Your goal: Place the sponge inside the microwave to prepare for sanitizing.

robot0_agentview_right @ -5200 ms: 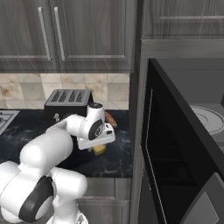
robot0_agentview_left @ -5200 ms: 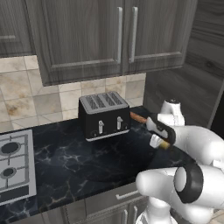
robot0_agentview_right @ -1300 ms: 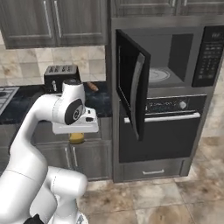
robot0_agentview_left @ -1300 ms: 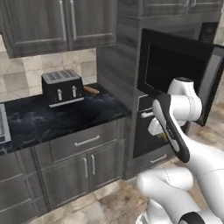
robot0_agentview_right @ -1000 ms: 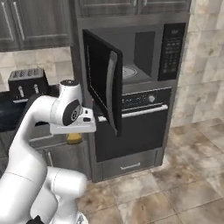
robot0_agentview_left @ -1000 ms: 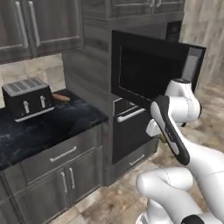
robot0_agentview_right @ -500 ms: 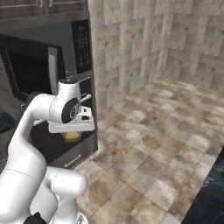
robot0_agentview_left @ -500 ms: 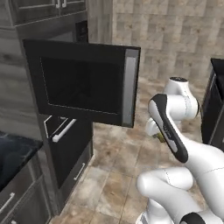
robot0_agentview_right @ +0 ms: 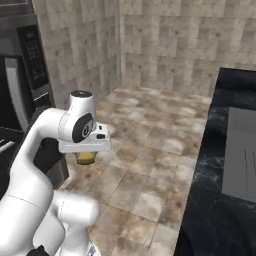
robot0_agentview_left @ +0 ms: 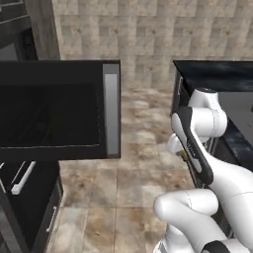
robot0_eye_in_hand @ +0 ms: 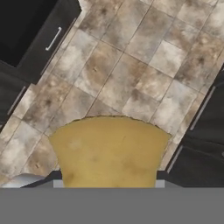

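At centre-left of the right base view, we are seeing the tool clamping the sponge above the tiled floor, the microwave standing open at upper left.

Tiled floor (beige-brown stone), matching tiled wall, black marble worktop at right, dark drawer fronts.

We can read no text, label, brand or number anywhere here: the keypad panel on the microwave shows only blurred pale marks, too small for us to make out, and the microwave's open door carries no lettering.
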### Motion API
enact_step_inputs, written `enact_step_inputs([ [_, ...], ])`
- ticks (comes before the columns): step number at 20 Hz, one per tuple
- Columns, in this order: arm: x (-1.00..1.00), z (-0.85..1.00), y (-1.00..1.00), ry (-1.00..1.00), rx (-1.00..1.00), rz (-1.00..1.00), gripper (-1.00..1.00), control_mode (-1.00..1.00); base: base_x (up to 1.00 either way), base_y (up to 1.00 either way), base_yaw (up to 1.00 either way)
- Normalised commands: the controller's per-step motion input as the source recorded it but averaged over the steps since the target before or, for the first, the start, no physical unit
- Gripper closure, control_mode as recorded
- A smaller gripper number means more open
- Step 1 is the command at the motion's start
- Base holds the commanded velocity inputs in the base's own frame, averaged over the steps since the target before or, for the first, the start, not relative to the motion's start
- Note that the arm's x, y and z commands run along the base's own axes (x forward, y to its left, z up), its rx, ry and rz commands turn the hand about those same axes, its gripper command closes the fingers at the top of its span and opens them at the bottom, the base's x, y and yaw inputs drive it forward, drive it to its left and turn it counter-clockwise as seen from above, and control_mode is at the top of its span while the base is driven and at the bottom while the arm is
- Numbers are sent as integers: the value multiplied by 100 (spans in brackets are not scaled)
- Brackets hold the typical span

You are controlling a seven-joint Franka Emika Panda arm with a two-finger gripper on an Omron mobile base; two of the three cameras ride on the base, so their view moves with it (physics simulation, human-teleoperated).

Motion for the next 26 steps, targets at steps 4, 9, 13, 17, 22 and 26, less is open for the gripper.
enact_step_inputs([
  [4,0,0,0,0,0,0,100,100,59,0,-11],
  [9,0,0,0,0,0,0,100,100,61,-6,0],
  [13,0,0,0,0,0,0,100,100,81,0,0],
  [17,0,0,0,0,0,0,100,100,88,0,4],
  [22,0,0,0,0,0,0,100,100,83,0,29],
  [26,0,0,0,0,0,0,100,100,71,0,51],
])
